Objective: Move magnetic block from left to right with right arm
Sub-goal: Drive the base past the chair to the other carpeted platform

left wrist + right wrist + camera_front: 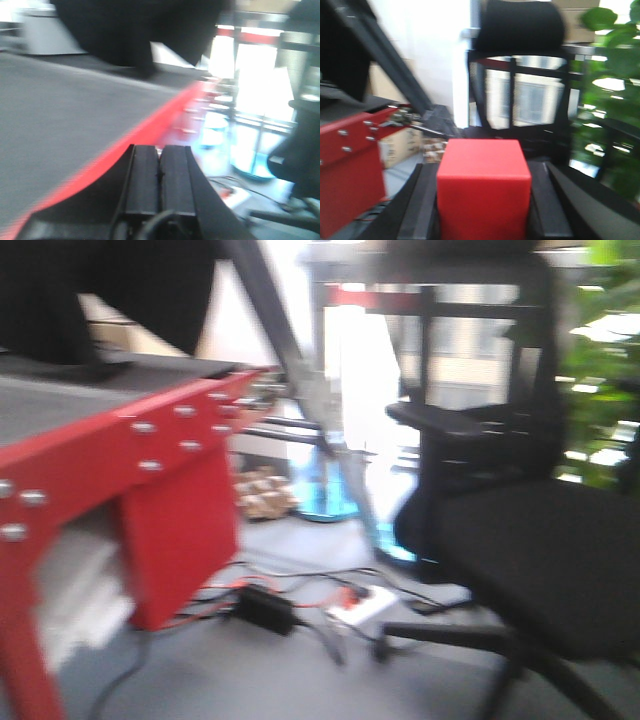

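Note:
In the right wrist view the magnetic block [483, 187], a bright-red cube, fills the space between the two black fingers of my right gripper [483, 200], which is shut on it and held up in the air, off the table. My left gripper [160, 172] shows in the left wrist view with its two black fingers pressed together and nothing between them, hovering at the red edge of the grey-topped table [60, 115]. Neither gripper shows in the front view. All views are blurred.
A red-framed table [150, 440] with a grey top stands at the left. A black office chair [520, 540] is at the right, with green plants [610, 370] behind it. Cables and a power strip [360, 605] lie on the floor. Cardboard boxes [400, 147] sit beyond the table.

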